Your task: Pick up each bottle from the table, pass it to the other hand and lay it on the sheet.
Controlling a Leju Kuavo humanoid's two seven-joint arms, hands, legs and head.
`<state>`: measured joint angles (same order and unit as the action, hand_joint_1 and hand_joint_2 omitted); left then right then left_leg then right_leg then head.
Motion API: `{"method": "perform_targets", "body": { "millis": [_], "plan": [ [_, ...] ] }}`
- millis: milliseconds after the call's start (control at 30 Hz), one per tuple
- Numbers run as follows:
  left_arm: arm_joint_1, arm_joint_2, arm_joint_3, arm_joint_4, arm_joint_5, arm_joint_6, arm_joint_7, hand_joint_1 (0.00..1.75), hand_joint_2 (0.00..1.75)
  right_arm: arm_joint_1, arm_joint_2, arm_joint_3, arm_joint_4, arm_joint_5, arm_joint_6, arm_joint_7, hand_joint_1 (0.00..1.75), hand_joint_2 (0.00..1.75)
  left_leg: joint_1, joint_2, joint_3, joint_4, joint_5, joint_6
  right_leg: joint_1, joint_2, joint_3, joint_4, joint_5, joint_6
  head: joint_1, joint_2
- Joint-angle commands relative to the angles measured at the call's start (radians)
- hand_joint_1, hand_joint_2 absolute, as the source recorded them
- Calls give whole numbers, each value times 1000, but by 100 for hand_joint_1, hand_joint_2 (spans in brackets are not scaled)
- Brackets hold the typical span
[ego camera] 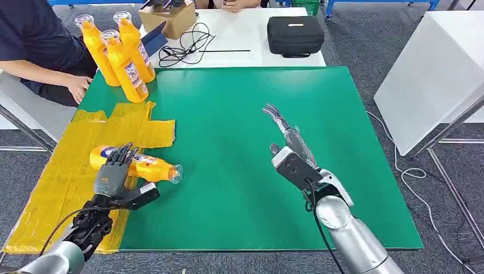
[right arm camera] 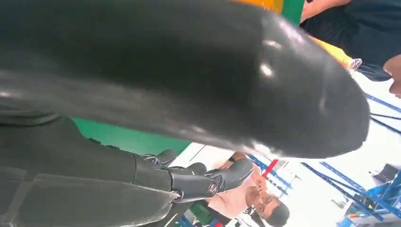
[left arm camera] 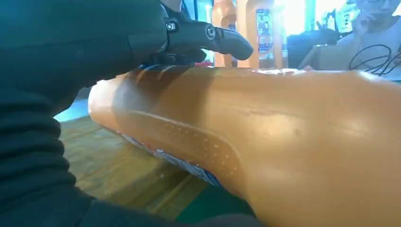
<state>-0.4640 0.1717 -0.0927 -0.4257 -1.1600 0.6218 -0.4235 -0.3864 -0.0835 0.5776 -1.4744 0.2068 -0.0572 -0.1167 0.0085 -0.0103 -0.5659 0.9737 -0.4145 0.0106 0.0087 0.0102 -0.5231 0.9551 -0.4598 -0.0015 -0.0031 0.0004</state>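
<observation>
An orange bottle (ego camera: 151,166) lies on its side at the right edge of the yellow sheet (ego camera: 63,171), its clear cap pointing right over the green table (ego camera: 257,114). My left hand (ego camera: 114,171) rests open on it, fingers draped over its body and the thumb on the near side. In the left wrist view the bottle (left arm camera: 283,142) sits close against the palm, with a dark finger (left arm camera: 213,35) along its top. My right hand (ego camera: 288,142) hovers over the middle of the table, fingers stretched out and holding nothing. Three more orange bottles (ego camera: 122,54) stand upright at the far left corner.
A person sits at the far left, one hand (ego camera: 77,88) resting by the table corner near the standing bottles. Behind the green table, a white table carries a black case (ego camera: 295,35), a coiled cable (ego camera: 185,45) and a cardboard box (ego camera: 168,17). A white cabinet (ego camera: 434,74) stands to the right.
</observation>
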Motion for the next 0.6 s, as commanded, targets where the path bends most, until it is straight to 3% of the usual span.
{"method": "perform_targets", "body": {
  "millis": [33, 200, 267, 367, 400, 500, 600],
  "plan": [
    [-22, -34, 51, 104, 137, -170, -77, 0, 0, -26, -9, 6, 51, 5, 5, -6, 0, 0, 0, 2, 3, -1, -1, 0, 0, 0, 4, -2, 0, 3, 0, 0],
    [14, -32, 95, -33, 473, -332, -260, 0, 0, 30, -20, -34, 27, 51, -13, -21, 0, 0, 0, 2, 7, -3, 0, 0, 0, 0, 7, -3, 1, 2, 0, 0],
    [54, -7, 35, -159, 576, -369, -234, 0, 0, 47, -22, -50, 23, 62, -18, -35, 0, 0, 0, 1, 9, -2, 0, 0, 0, -2, 9, -3, 0, 2, 0, 0],
    [56, -5, 31, -165, 580, -370, -230, 0, 0, 47, -22, -50, 23, 62, -18, -35, 0, 0, 0, 2, 9, -2, 0, 0, 0, -1, 8, -2, 0, 2, 0, 0],
    [77, 2, 21, -224, 683, -376, -275, 0, 0, 56, -17, -60, 19, 61, -20, -43, 0, 0, 0, 1, 8, -1, 0, 0, 0, -1, 8, -1, 0, 2, 0, 0],
    [199, 89, -33, -609, 965, -435, -234, 0, 0, 97, -18, -85, 14, 58, -28, -93, 0, 0, 1, 3, 7, -1, -1, 1, 1, -1, 7, -2, 0, 3, 0, 0],
    [293, 147, 19, -928, 1165, -491, -164, 0, 0, 113, -28, -92, 16, 57, -30, -138, 0, 0, 2, 3, 6, 2, -3, 0, 2, 0, 6, 0, -1, 2, 1, 0]
  ]
}}
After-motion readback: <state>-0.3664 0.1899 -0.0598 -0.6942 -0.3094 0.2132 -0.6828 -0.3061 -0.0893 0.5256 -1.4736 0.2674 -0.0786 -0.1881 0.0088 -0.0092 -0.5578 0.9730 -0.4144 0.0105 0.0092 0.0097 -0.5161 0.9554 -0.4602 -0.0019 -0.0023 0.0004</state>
